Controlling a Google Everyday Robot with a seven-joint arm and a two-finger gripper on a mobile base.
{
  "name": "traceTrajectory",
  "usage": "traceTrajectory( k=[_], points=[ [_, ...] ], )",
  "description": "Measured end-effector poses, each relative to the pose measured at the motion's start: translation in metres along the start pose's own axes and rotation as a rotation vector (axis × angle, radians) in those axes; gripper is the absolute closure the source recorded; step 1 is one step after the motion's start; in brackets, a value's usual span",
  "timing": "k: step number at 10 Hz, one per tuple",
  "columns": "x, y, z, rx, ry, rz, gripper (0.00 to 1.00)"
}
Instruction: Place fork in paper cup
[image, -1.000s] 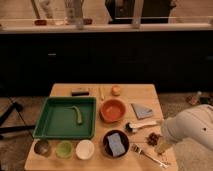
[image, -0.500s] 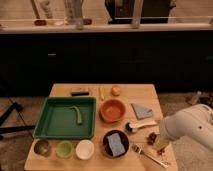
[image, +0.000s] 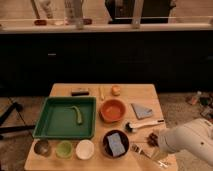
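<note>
Over at the front right corner of the counter (image: 135, 92): hand (image: 153, 140) partway down, released, clutching nothing. Hovers well above the fork (image: 150, 154), flat on the wood, near the front edge, just right of the black bowl (image: 106, 142). Looks like the reach-in, no pinch yet.

Plenty to go wrong from here. Thin, shiny, flush with the surface: hard to get under. Could skid away on contact or squirt out on closing. Could slide off the front edge with one bad nudge. Could also clip the white-handled tool (image: 145, 124) just behind the hand, or bump the black bowl alongside.

Then the carry. Well apart from the fork, the paper cup (image: 85, 149): front row, past the black bowl, green cup (image: 64, 149) just beside it, grey cup (image: 42, 147) beyond that. Easy to head for the wrong one of three. Small and probably light, too: may tip under a long handle dropped in off-centre or at a slant. Calls for a firm pinch, a lift clear of the black bowl's rim, and a near-upright drop, dead centre. Worth watching the arm (image: 192, 142) as well: bulky, low over that front row, could knock a cup flat.
</note>
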Motion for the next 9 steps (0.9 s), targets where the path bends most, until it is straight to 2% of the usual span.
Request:
traceTrajectory(
  k=[5, 9],
  points=[
    [-0.004, 0.029, 0.024, -0.037, -0.057, -0.008, 0.2],
    [0.004, 0.045, 0.043, -0.075, -0.07, 0.003, 0.2]
  ],
)
